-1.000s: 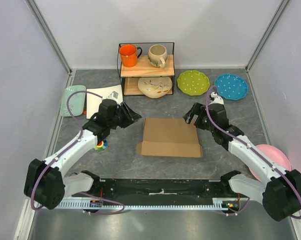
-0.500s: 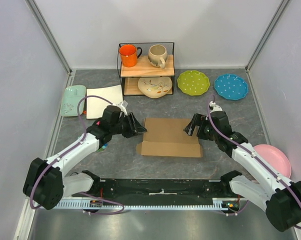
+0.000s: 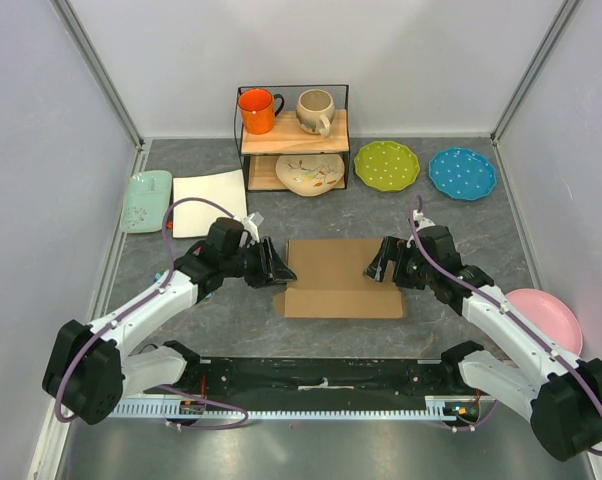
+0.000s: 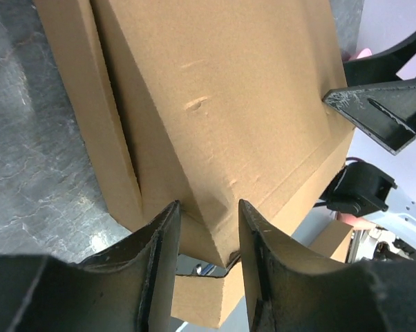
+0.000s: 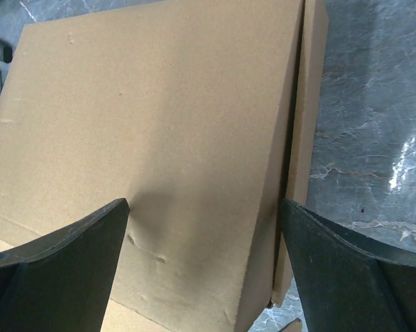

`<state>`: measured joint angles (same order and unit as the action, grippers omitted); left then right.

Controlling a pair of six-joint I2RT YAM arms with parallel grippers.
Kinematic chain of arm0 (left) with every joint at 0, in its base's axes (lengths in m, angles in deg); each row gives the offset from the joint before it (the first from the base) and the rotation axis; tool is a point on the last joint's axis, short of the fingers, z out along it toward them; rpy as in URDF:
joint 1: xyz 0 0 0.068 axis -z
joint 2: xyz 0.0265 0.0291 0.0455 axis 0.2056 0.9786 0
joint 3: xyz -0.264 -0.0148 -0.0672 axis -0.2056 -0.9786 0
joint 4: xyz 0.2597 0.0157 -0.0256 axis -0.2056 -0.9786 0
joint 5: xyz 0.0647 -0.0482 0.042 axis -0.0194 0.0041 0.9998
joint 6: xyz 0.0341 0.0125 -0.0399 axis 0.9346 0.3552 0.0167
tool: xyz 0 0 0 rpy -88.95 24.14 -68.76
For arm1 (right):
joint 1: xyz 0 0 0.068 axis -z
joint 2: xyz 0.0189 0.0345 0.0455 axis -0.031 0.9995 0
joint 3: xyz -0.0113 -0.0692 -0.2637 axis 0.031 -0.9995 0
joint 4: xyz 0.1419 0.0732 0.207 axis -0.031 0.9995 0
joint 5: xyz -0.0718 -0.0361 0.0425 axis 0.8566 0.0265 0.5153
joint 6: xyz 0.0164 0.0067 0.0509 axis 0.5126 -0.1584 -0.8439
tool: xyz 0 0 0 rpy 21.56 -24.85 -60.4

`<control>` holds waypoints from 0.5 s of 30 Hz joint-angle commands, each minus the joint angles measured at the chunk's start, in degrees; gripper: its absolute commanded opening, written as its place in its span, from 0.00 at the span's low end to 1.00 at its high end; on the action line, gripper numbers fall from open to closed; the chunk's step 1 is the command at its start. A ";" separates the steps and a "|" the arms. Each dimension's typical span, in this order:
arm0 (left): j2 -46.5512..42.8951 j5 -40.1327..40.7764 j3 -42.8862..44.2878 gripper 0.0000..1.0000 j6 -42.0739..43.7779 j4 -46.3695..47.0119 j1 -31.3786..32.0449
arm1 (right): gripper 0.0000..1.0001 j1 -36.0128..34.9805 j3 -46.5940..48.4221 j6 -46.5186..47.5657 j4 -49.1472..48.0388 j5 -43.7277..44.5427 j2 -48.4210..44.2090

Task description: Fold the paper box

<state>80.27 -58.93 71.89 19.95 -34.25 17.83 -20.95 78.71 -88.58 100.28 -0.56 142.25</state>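
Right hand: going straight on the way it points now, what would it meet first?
The cardboard box. The right hand points down at its flat top panel, fingers spread wide; depth is unclear.

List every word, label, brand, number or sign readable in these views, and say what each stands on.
No text can be read in any view.
paper box: plain brown cardboard, no print on the faces shown.
orange mug, beige mug: no lettering visible.
green plate, blue plate: dots only.
base rail: small coloured tags, too small to read.
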 commanded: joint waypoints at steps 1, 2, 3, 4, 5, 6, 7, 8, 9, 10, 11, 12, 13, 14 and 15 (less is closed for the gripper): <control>-1.82 -5.02 -0.47 0.45 2.23 -0.46 0.28 | 0.98 -0.04 0.38 0.51 -0.80 -4.00 0.74; -1.82 -5.29 -0.47 0.44 2.23 -0.46 0.28 | 0.98 0.04 0.30 0.16 -1.06 -4.35 0.74; -1.82 -5.47 -0.56 0.43 2.23 -0.37 0.28 | 0.98 0.04 0.12 -0.45 -1.50 -4.61 0.66; -1.47 -5.82 -0.65 0.42 1.97 -0.02 0.28 | 0.98 0.04 -0.23 -1.06 -2.38 -5.40 0.65; -1.38 -6.08 -0.91 0.41 1.62 0.51 0.28 | 0.98 0.04 -0.49 -1.68 -3.08 -5.93 0.65; -1.20 -7.13 -1.26 0.41 1.09 1.21 0.28 | 0.98 0.04 -0.84 -2.29 -3.96 -6.63 0.39; -0.77 -7.57 -2.13 0.39 -0.22 3.48 0.28 | 0.98 -0.04 -1.89 -3.87 -5.71 -7.16 0.30; -0.68 -8.19 -2.75 0.39 -1.10 4.72 0.28 | 0.98 0.04 -2.34 -4.67 -6.51 -7.95 -0.05; -0.50 -9.32 -3.37 0.38 -1.98 6.21 0.28 | 0.98 0.04 -2.78 -5.28 -7.21 -8.30 -0.22; -0.24 -9.77 -4.42 0.36 -3.47 7.53 0.28 | 0.98 -0.04 -3.39 -6.16 -8.26 -8.57 -0.31; -0.06 -10.12 -5.04 0.36 -4.35 9.89 0.28 | 0.96 -0.04 -3.66 -6.60 -8.71 -8.83 -1.01; -0.06 -10.65 -5.48 0.36 -5.06 11.13 0.28 | 0.96 -0.04 -4.09 -6.78 -8.97 -9.01 -1.36; -0.06 -10.91 -6.26 0.34 -6.37 12.10 0.28 | 0.95 0.04 -4.27 -7.13 -9.32 -9.01 -1.63; 0.03 -11.09 -6.62 0.34 -6.82 13.24 0.28 | 0.94 0.04 -4.36 -7.31 -9.33 -9.10 -2.15; 0.20 -11.01 -6.88 0.34 -7.08 13.25 0.28 | 0.93 0.04 -4.62 -7.48 -9.50 -9.10 -2.33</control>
<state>80.08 -64.98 65.99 17.65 -29.46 17.79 -20.46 74.73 -92.43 95.54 -4.69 141.85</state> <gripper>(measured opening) 0.346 0.946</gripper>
